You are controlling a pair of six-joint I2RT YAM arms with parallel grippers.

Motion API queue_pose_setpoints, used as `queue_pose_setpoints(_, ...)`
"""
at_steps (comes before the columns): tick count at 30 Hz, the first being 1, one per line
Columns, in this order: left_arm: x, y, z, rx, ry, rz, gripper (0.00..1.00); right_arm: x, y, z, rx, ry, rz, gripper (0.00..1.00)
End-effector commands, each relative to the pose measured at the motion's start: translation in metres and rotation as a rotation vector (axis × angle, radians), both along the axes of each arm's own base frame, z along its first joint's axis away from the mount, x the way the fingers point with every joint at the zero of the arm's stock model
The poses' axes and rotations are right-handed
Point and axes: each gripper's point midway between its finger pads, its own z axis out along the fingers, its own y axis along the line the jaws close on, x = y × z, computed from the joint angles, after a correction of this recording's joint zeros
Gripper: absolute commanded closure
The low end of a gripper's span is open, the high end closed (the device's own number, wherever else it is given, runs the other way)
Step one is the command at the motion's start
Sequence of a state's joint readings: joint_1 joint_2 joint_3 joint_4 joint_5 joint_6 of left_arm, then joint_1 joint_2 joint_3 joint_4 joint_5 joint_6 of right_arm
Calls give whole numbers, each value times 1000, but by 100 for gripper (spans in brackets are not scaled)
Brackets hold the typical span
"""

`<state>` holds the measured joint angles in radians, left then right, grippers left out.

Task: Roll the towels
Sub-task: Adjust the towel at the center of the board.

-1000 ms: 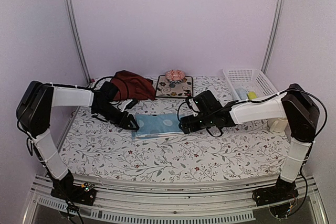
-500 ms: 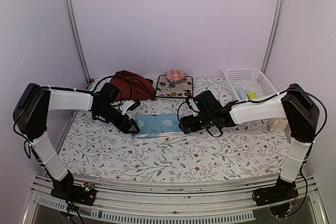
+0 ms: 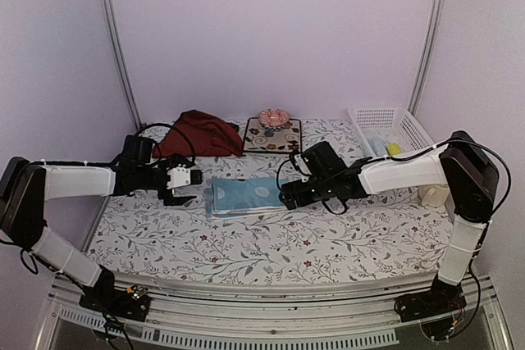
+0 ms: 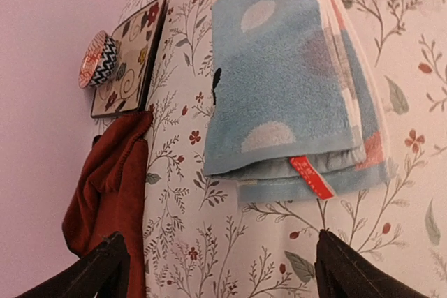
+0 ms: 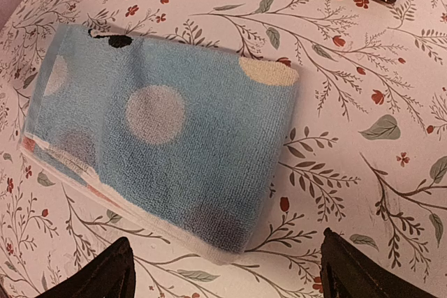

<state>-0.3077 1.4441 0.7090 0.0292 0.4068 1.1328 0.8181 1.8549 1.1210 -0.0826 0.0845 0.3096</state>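
Note:
The light blue dotted towel (image 3: 246, 196) lies folded flat mid-table; it also shows in the left wrist view (image 4: 293, 82) and in the right wrist view (image 5: 167, 137). The dark red towel (image 3: 201, 133) is bunched at the back left, seen too in the left wrist view (image 4: 108, 186). My left gripper (image 3: 187, 187) is open and empty, a little left of the blue towel. My right gripper (image 3: 287, 197) is open and empty at the towel's right end. Yellow and pale blue towels (image 3: 387, 147) lie in the basket.
A white basket (image 3: 392, 127) stands at the back right. A square dark-edged floral mat (image 3: 272, 135) with a small patterned bowl (image 3: 272, 117) sits at the back middle. A pale cup (image 3: 435, 195) stands by the right arm.
My left gripper has pulled back leftward, off the blue towel's left end, and has risen a little. The right gripper and the towel have stayed put.

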Motion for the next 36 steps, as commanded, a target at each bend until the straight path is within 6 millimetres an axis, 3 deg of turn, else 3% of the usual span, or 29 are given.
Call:
queue_pose_setpoints(1,-7,-10,11,159,-329,-377,8,4,7,3,-1,-14,12,8)
queue_pose_setpoints(4,-13,-14,3,198,-406,-495,10,3,8,0,-6,-8,15,8)
queue_pose_setpoints(14,-34,-32,-26,229,-421,-749,17,3,11,-4,-11,-1,21,8)
queue_pose_setpoints(21,-37,-44,-46,317,-409,-787,32,2,11,-7,-17,5,25,8)
queue_pose_setpoints(26,-27,-43,-59,370,-409,-770,36,2,12,-7,-12,7,30,8)
queue_pose_setpoints(36,-15,-50,-52,364,-393,-736,44,2,12,-8,-11,11,32,8)
